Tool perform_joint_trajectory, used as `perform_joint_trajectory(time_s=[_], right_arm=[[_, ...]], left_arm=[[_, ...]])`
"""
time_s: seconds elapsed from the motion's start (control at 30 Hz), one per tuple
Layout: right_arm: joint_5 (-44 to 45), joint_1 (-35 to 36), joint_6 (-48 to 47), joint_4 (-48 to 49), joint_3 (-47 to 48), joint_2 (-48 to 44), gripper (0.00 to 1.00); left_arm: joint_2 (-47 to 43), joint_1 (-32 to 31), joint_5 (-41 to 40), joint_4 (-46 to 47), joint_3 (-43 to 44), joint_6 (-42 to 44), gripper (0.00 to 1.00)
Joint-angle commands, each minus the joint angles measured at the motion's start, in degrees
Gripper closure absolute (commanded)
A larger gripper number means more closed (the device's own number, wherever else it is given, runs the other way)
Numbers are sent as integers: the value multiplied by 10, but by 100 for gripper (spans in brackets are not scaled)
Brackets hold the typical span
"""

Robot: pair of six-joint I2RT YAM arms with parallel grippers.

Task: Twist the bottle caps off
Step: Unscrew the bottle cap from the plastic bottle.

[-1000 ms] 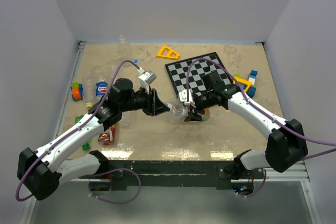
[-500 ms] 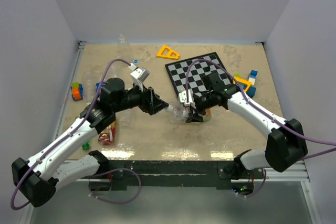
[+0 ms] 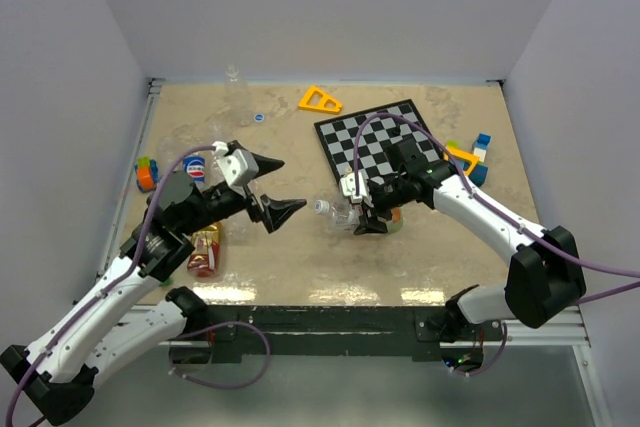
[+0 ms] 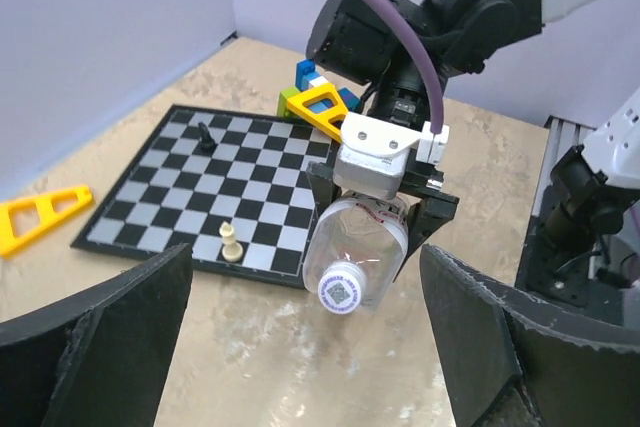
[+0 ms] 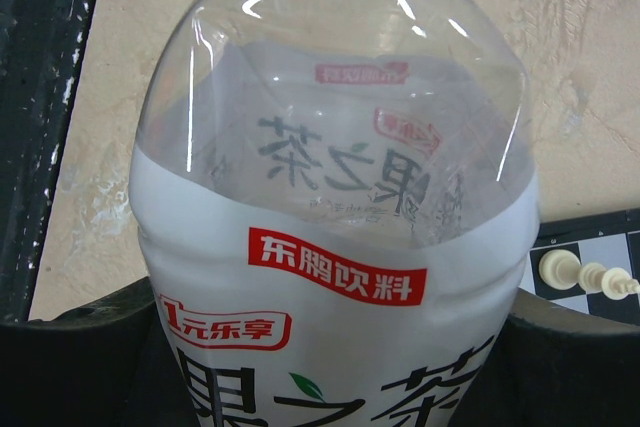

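**Capped bottle held sideways in the right gripper; left gripper wide open and empty**

The right gripper [image 3: 358, 213] is clamped around the body of a white-labelled bottle [image 4: 358, 245], holding it on its side near the middle of the surface [image 3: 300, 257], just off the near-left corner of the chessboard [image 3: 385, 142]. The right wrist view shows the label pressed between the two fingers, with the clear shoulder of the bottle beyond them. A white cap [image 4: 341, 291] sits on the neck (its top carries a dark printed pattern) and points toward the left arm.

The left gripper [image 3: 294, 184] has its jaws spread wide and grips nothing. It faces the cap from the left but stands apart from it.

Near the left edge a cola bottle [image 3: 195, 168] and a red-and-yellow bottle [image 3: 205, 252] lie on the surface. A small blue cap [image 3: 259, 117] rests alone toward the far edge. A white pawn [image 4: 230, 242] stands on the chessboard.
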Motion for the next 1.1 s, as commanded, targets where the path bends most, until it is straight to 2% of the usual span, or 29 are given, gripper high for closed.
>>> perform_joint_trajectory(time_s=[0.0, 0.2, 0.4, 0.6, 0.8, 0.97, 1.07], right_arm=[[-6, 1, -8, -1, 5, -3, 91], [-6, 1, -8, -2, 5, -3, 91], [-7, 1, -8, -2, 5, 0, 91], [-7, 1, -8, -2, 5, -2, 91], [-8, 1, -9, -4, 6, -3, 91], [-8, 1, -10, -5, 6, -5, 91], [-8, 1, -10, -4, 6, -6, 91]], left_arm=[[5, 2, 64, 67, -29, 105, 1], [22, 2, 102, 114, -58, 134, 1], [54, 2, 152, 120, -66, 186, 2], [105, 2, 187, 140, -59, 209, 9], [154, 2, 185, 98, -29, 233, 23], [167, 2, 170, 97, -31, 233, 31], [169, 2, 176, 99, -32, 230, 40]])
